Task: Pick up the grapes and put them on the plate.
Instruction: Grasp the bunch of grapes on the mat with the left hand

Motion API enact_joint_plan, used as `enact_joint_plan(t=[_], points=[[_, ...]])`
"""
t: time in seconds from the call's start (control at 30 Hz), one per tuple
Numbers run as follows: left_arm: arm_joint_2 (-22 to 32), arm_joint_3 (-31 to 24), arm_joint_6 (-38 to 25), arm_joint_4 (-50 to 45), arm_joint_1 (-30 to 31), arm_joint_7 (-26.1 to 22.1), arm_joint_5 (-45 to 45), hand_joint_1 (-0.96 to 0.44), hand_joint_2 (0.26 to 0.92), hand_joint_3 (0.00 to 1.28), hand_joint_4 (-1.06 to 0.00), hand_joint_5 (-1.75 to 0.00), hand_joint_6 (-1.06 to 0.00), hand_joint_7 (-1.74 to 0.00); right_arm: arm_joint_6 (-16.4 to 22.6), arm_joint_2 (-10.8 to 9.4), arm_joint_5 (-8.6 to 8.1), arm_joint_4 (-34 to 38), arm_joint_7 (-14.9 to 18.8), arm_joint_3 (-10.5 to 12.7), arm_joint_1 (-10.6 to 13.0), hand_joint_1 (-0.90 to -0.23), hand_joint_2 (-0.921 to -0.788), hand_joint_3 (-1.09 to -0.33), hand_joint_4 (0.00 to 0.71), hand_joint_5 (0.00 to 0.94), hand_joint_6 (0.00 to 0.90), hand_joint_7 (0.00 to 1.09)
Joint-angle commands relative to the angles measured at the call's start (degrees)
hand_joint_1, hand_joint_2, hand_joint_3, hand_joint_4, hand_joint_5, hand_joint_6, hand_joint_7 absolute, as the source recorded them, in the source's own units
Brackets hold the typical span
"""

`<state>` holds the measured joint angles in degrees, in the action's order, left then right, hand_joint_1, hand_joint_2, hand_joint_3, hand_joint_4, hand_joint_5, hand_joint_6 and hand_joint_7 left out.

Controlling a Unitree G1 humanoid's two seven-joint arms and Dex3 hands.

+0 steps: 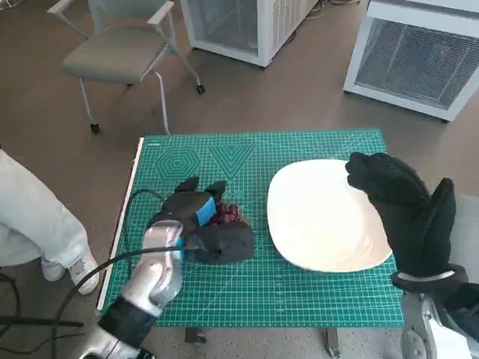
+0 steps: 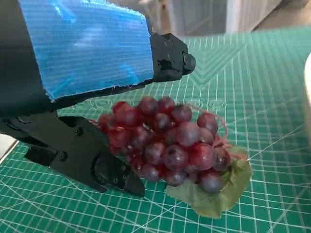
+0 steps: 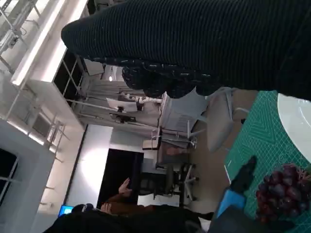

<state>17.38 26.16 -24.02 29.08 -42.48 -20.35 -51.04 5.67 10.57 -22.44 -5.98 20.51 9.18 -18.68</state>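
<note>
A bunch of dark red grapes with a green leaf lies on the green cutting mat. My left hand sits over the grapes, its black fingers spread on either side of the bunch and not closed around it. To the right stands the white plate, with nothing on it. My gloved right hand hovers above the plate's right edge, holding nothing. The right wrist view also shows the grapes and the plate.
The mat covers a small table. A grey chair and white cabinets stand beyond it. A person's pale trouser leg and shoe are at the table's left side.
</note>
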Motion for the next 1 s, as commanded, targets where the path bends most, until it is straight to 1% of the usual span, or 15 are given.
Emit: enact_joint_plan(t=[0.03, 0.37, 0.8, 1.0], points=[[-1.1, 1.4, 0.3, 4.8, -3.3, 0.7, 0.4, -0.19, 0.719, 0.0, -0.02, 0.0, -0.2, 0.0, -0.9, -0.1, -0.32, 0.3, 0.1, 0.1, 1.2, -0.313, -0.921, -0.618, 0.356, 0.92, 0.232, 1.06], [-1.5, 2.2, 3.2, 10.1, -5.1, 1.6, 2.6, -0.15, 0.72, 0.0, -0.03, 0.0, -0.21, 0.0, -1.0, 0.2, -0.49, 0.3, 0.3, 0.4, 1.3, -0.313, -0.921, -0.619, 0.355, 0.921, 0.231, 1.06], [-2.2, 3.5, 5.5, 15.8, -7.3, 2.5, 3.6, -0.15, 0.742, 0.01, -0.06, -0.01, -0.24, -0.01, -1.1, 0.3, -0.31, -0.1, 0.2, 0.5, 1.6, -0.313, -0.921, -0.62, 0.354, 0.923, 0.23, 1.07], [-2.9, 3.1, 6.1, 17.9, -8.0, 3.1, 5.0, -0.12, 0.749, 0.01, -0.04, 0.0, -0.24, 0.0, -1.1, 0.3, -0.3, 0.1, 0.2, 0.5, 1.6, -0.312, -0.921, -0.62, 0.353, 0.923, 0.231, 1.07]])
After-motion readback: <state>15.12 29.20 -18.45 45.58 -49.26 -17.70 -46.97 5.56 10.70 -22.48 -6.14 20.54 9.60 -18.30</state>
